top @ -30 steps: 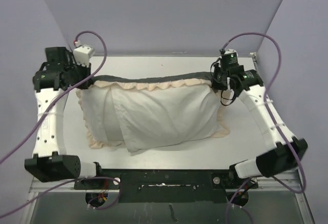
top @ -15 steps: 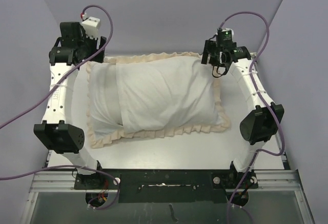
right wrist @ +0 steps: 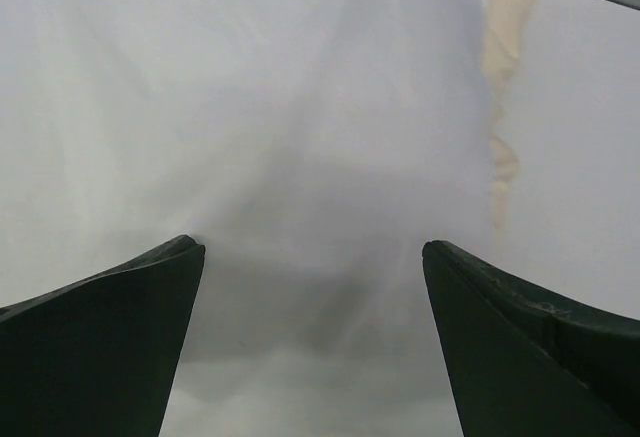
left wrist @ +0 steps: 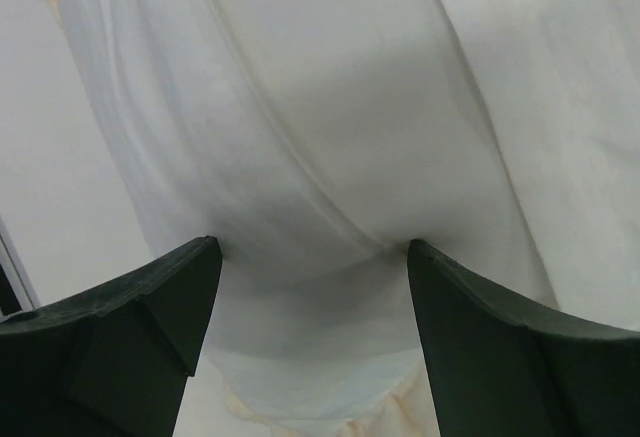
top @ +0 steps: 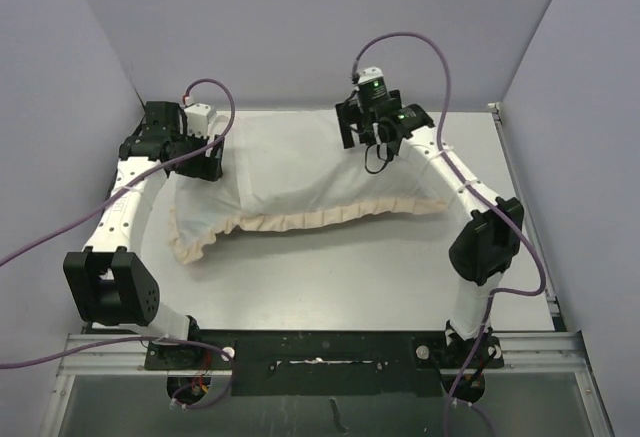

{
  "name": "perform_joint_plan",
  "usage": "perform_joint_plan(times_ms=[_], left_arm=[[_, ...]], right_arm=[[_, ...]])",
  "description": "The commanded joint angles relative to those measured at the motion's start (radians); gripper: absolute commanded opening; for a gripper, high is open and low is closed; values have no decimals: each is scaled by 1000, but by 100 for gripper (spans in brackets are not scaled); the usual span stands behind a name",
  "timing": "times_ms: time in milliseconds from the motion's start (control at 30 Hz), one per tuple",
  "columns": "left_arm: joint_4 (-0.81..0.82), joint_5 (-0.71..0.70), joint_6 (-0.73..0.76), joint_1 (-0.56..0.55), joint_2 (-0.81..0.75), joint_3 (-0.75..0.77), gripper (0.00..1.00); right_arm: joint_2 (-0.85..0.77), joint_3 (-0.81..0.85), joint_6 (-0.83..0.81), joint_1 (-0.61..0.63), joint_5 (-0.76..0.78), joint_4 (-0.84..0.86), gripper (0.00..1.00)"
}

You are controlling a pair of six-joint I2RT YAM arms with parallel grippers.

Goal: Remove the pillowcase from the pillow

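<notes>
**Pillowcase** (top: 310, 172): lies white face up across the far middle of the counter (top: 330, 282). The peach frill (top: 300, 219) runs along its near edge and round the left corner. No grey face is in view. The bulk under the cloth looks plump, so I judge the pillow is inside. It cannot be told apart from the cover in any view. On that reading the removal is not yet begun in earnest.

**Left hand** (top: 207, 162): above the far left part of the case. In the wrist view both fingers (left wrist: 150, 307) stand wide apart. White cloth shows between them in long folds and lies below the tips. The hand is released, not pinching. It reads as poised over a fold, ready to close.

**Right hand** (top: 357, 140): in the air above the case, right of centre, well apart from the left hand. In the wrist view its fingers (right wrist: 110, 327) are likewise spread wide, with smooth white cloth between them and a strip of frill at upper right. This hand is released as well.

**Why so placed (judgement):** a hand at each end of the far side would give a two-point hold. That would keep the limp cover spread and let it be drawn off evenly. The wide spread suits gathering a thick fold.

**Risk:** closing on the case may catch the pillow along with the cover, so that both move together. The opening of the case is not found in these views.
</notes>
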Motion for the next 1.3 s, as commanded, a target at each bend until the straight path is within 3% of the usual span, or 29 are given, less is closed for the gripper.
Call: perform_joint_plan(times_ms=[0,267,400,533,667,900,1167,1267], left_arm=[[121,9,-100,-1,50,47,74],[213,-86,-121,1,105,41,68],[278,-166,-107,8,123,-1,54],[293,-176,-88,38,125,-21,44],[328,-202,-38,81,102,-55,36],[443,-304,38,131,91,-90,34],[580,-400,32,125,108,-89,31],[608,-417,22,111,125,-72,37]], right_arm=[[78,74,-75,53,19,14,98],[165,224,-108,17,-28,-7,99],[264,351,-119,0,-41,-23,99],[318,352,-90,-14,-54,-13,99],[288,190,-93,0,-62,33,96],[107,-196,-61,26,-106,184,92],[17,-378,-42,104,-104,245,89],[14,-411,-42,162,-80,250,89]])
